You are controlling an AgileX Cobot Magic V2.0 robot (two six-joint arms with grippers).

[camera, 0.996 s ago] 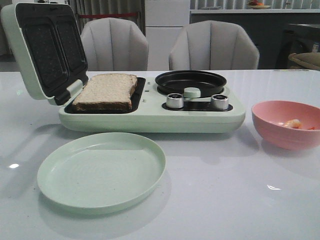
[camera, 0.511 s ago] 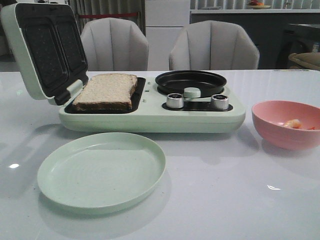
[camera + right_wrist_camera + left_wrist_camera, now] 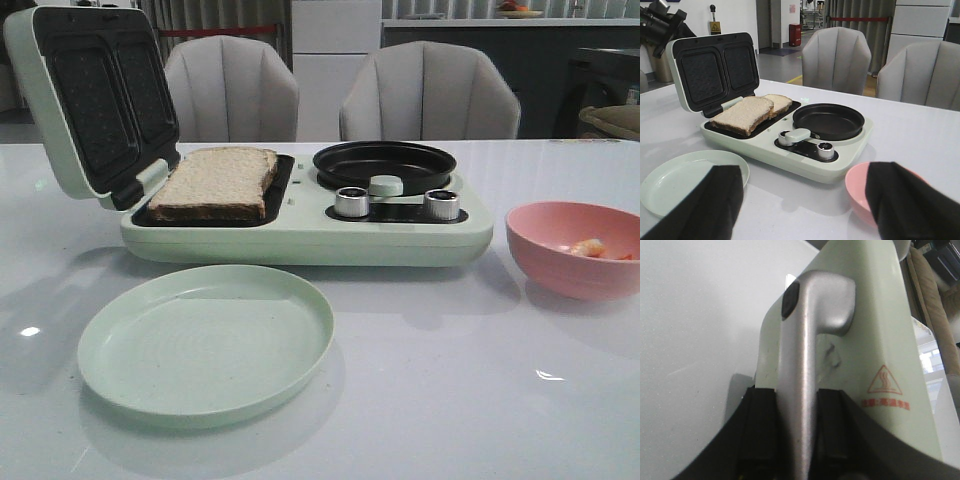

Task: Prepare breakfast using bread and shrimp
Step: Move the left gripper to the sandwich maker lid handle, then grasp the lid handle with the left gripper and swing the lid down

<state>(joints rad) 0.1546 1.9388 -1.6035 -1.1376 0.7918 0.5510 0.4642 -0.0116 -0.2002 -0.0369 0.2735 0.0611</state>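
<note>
nearest the robot, the right gripper (image 3: 800, 210) is held high over the white table (image 3: 450, 400) with its two black fingers (image 3: 905, 200) spread wide and nothing between them. just ahead of it on its own side sits the round pink bowl (image 3: 570, 250), and the small curled pinkish-orange shrimp (image 3: 587, 246) lies inside it; the empty round pale green plate (image 3: 205, 345) lies ahead toward the left.

so the shrimp is down and slightly right of the open right gripper, clearly nearer that arm than the left one. its long axis is too small to read here.

farther back stands the pale green breakfast maker (image 3: 300, 235). two slices of pale beige bread with brown crust (image 3: 752, 112) lie flat in its left tray, one behind the other, and the round black frying pan (image 3: 383, 165) on its right is empty.

farthest off, the left gripper (image 3: 795, 440) is behind the raised lid (image 3: 85, 100), its black pads closed on either side of the lid's long silver metal handle (image 3: 800, 365).
</note>
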